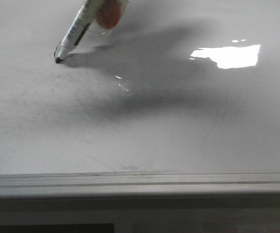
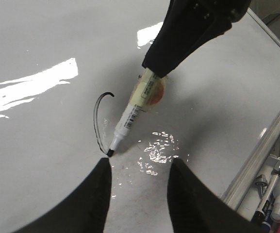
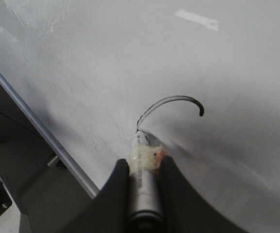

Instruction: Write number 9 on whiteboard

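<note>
In the front view only the marker (image 1: 74, 33) is seen, leaning down from the top edge with its black tip touching the whiteboard (image 1: 178, 136), and almost nothing of the drawn line shows there because the pen covers it. The left wrist view gives more: the number 9 (image 2: 99, 116) is for now one thin black curved stroke, with a small hook at one end, running down to the marker (image 2: 130, 116) tip, which rests on its other end. The right wrist view shows the same stroke (image 3: 171, 103) as an open arc, dark at the hooked end and fainter near the pen tip. In this view the right pincer (image 3: 144, 167) is closed on the marker (image 3: 143, 194), one dark finger on each side of the barrel, with yellowish tape and an orange patch around the barrel just at the fingertips. The left pincer (image 2: 140, 167) is open and holds nothing; its two dark fingers hang above the white surface just beside the pen tip. Only the left wrist view shows a tray of pens (image 2: 271, 204) beyond the grey metal edge strip (image 2: 263, 155) of the board.
</note>
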You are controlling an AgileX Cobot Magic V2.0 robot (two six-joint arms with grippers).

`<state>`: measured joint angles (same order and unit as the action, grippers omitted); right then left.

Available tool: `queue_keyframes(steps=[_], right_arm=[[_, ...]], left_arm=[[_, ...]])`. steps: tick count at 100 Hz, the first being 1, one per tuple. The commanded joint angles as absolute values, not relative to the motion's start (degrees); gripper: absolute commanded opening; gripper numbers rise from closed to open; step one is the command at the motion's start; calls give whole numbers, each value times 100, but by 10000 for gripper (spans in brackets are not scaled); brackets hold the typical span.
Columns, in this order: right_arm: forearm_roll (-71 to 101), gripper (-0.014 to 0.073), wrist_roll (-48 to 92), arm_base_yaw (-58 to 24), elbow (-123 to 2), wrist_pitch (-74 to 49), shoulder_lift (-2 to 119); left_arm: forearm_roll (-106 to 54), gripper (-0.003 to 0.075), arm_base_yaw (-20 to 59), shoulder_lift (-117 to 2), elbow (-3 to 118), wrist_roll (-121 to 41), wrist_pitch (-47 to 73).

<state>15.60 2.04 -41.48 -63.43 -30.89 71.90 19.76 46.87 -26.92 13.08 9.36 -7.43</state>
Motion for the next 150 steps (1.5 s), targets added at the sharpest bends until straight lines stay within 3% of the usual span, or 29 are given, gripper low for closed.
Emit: queue_keyframes(steps=[1,39,58,103,150], right_arm=[[1085,-52,251,-3897,-6519,-2954,6833],[1111,-52,251,-3603,-6535,-3319,6805],[1238,-52,182,-4112,-5769,-3327,6805],[1809,-52,144,-5026,-6019,-3048,6821],[2091,-52,144,-5161,-6019,-3057,6830]], left_arm=[[1888,262,4701,-2711,1467,993,-1114],[1888,262,4701,-2711,1467,993,-1114],[1899,262,4701,-2768,1467,993,-1114],[2098,265,5449,-3987,1467,1050,-1886],[2031,239,5482,-4939,1467,1050,-2744]])
